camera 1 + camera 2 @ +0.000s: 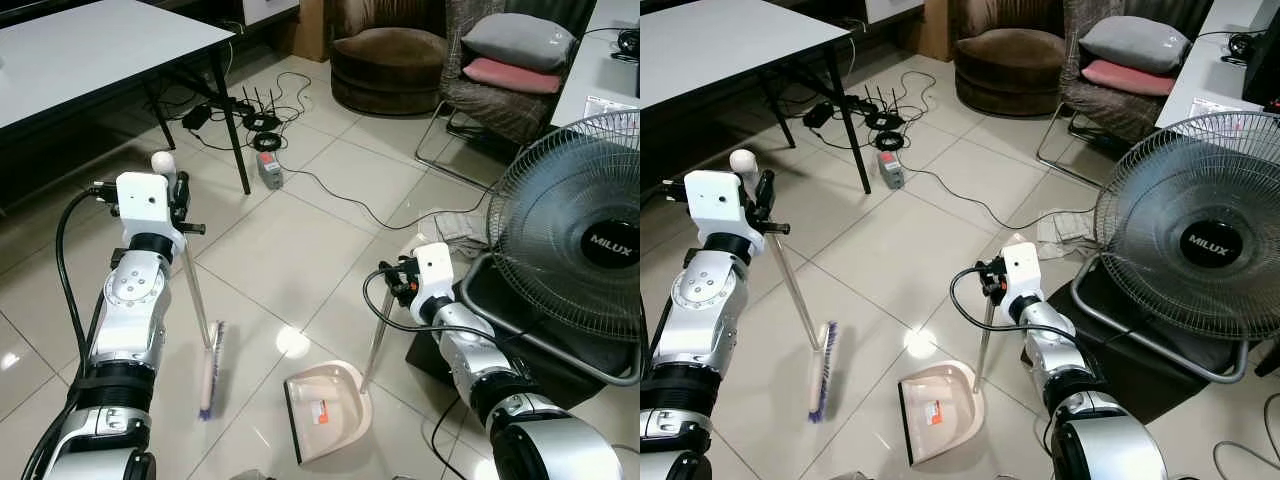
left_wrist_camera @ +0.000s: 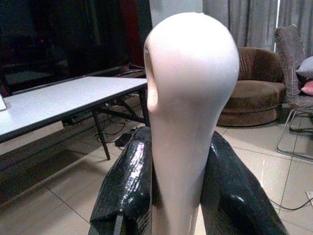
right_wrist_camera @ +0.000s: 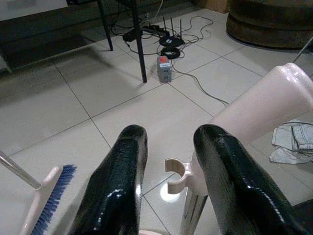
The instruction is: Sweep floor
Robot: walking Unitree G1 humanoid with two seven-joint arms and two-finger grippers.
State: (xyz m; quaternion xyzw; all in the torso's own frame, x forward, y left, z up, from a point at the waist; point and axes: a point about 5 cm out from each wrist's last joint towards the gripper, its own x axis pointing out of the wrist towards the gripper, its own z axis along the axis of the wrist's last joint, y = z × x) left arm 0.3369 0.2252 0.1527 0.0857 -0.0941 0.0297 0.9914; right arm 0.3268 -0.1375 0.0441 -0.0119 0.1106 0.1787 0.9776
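Between left hand (image 2: 168, 196) fingers, broom (image 1: 211, 365) handle stands.

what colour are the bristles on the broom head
Blue-purple bristles on the pale pink broom head, clearest in the right wrist view.

Bright, even indoor light, sharp frames, with glare spots on the floor tiles (image 1: 292, 342).
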